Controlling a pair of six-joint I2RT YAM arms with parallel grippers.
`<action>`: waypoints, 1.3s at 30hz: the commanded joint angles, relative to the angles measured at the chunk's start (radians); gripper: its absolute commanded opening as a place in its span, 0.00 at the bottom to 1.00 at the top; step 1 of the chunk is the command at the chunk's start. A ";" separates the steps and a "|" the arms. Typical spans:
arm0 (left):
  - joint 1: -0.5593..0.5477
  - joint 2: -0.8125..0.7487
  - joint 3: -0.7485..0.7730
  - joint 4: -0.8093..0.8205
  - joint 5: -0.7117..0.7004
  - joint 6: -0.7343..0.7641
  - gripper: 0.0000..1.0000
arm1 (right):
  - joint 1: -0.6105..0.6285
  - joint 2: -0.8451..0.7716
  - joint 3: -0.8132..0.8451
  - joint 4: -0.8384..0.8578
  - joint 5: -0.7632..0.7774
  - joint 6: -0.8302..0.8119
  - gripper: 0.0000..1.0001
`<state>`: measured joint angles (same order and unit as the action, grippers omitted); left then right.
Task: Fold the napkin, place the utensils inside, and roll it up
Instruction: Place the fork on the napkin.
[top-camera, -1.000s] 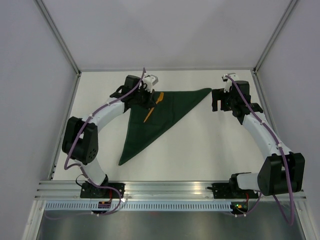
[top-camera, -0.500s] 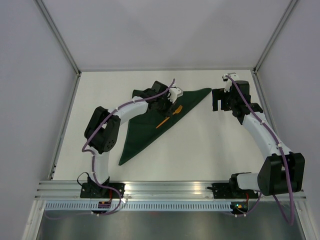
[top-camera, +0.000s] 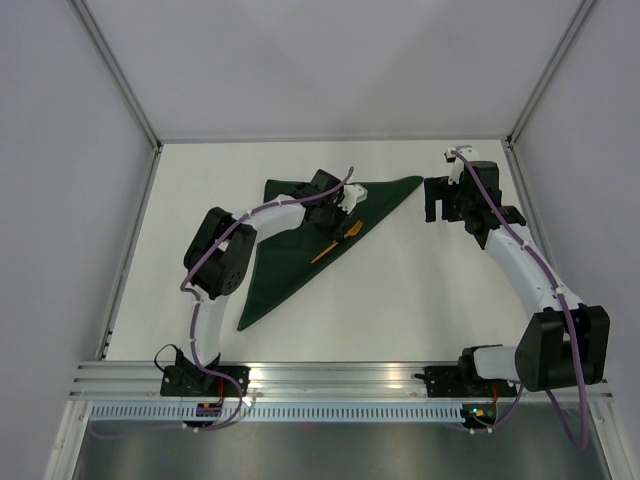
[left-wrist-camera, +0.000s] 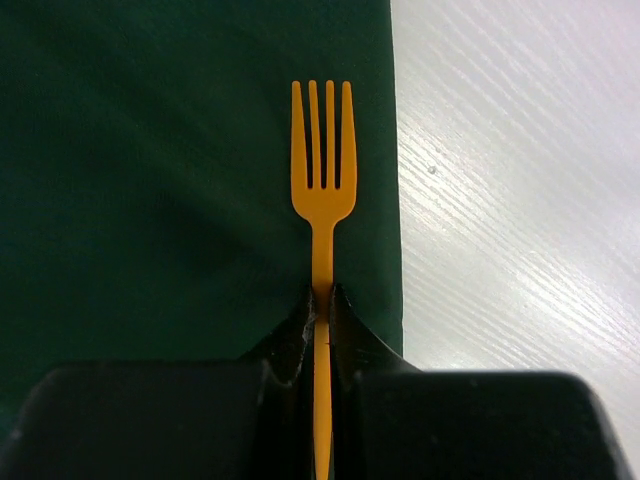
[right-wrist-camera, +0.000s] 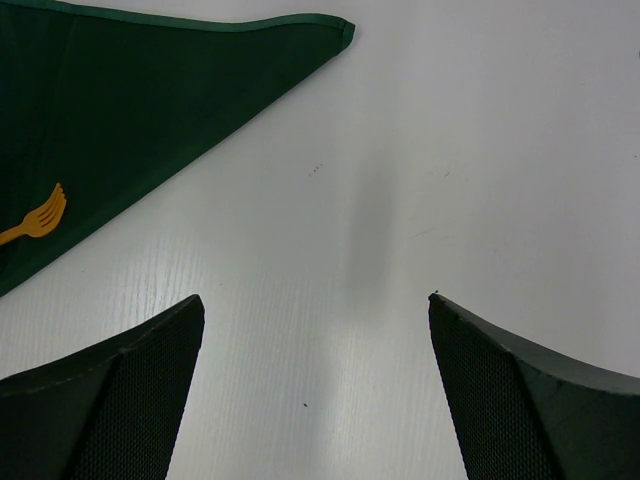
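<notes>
On the white table lies the dark green napkin, already folded into a triangle. 1 orange fork sits over the napkin, its tines just inside the napkin's long diagonal edge, its handle clenched between the 2 fingers of the left gripper. Beyond the napkin's right corner, the right gripper hangs spread wide over the table, holding nothing. The step in hand appears to be placing utensils inside; the next move likely calls for releasing the fork squarely on the napkin.

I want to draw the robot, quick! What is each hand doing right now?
Left hand: closed, holding the orange fork by its handle, over the green napkin.
Right hand: open, holding nothing.
</notes>
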<state>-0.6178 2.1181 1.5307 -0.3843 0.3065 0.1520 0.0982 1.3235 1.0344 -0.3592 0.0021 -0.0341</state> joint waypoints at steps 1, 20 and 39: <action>-0.008 0.014 0.042 -0.007 -0.014 -0.045 0.02 | -0.002 0.002 -0.004 0.002 0.032 -0.009 0.98; -0.020 0.025 0.075 -0.068 -0.020 -0.089 0.02 | -0.002 0.002 -0.004 0.000 0.033 -0.009 0.98; -0.031 0.023 0.071 -0.077 -0.041 -0.089 0.29 | -0.002 0.002 -0.004 -0.001 0.029 -0.009 0.98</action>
<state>-0.6388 2.1498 1.5707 -0.4488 0.2878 0.0902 0.0982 1.3235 1.0344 -0.3592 0.0059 -0.0345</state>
